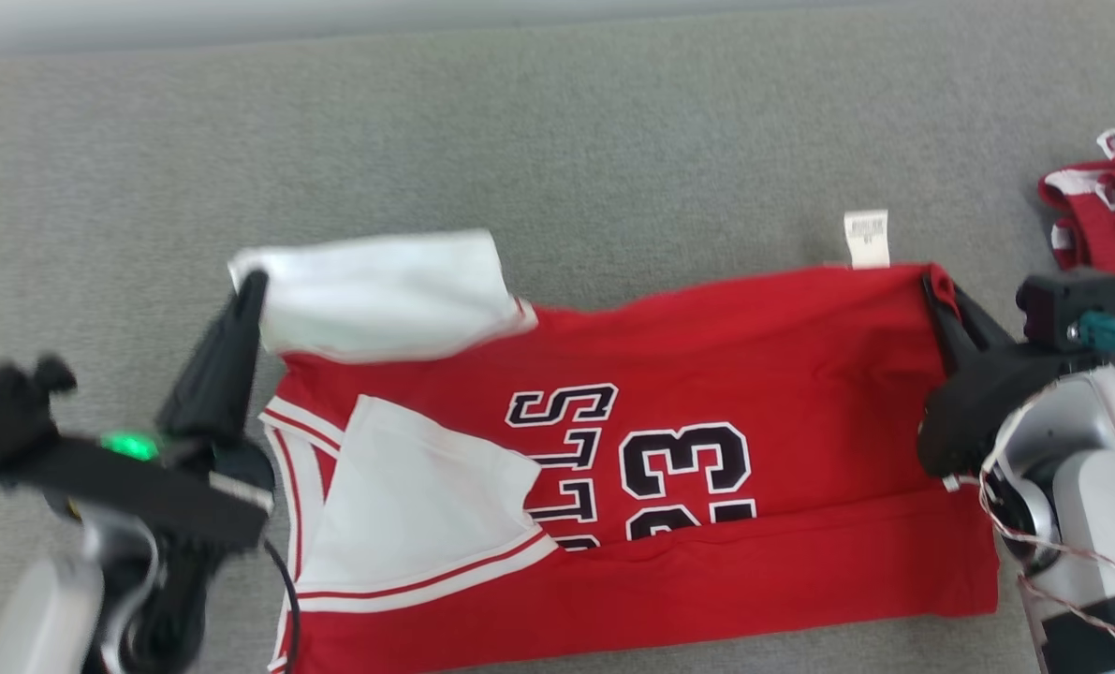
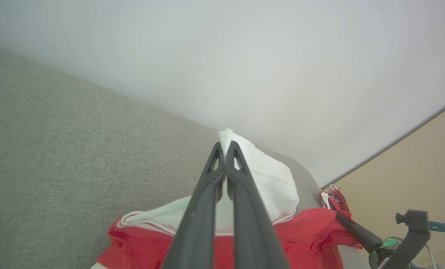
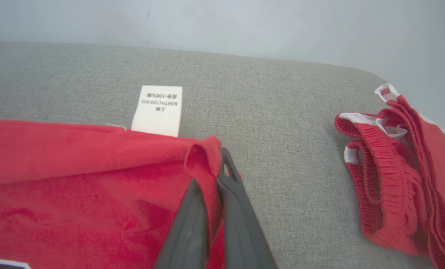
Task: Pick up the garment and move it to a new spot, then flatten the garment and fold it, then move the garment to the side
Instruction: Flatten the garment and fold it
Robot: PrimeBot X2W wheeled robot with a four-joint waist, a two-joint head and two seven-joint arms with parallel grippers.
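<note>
- The grey fabric surface (image 1: pixel 557 140) spreads under everything; a pale wall runs along the frame's top edge
- The red jersey (image 1: pixel 782 374) lies across the lower middle of the head view, number and lettering facing up; its white sleeve (image 1: pixel 379 290) sits at the upper left
- Red shorts (image 1: pixel 1105 215) lie bunched at the right edge, apart from the jersey
- The left gripper (image 1: pixel 253 281), at the left, is pinched tight on the sleeve's corner
- The right gripper (image 1: pixel 931 281), at the right, is clamped on the jersey's red upper-right corner
- A white label (image 1: pixel 866 239) pokes up from the jersey's top edge, just left of the right gripper
</note>
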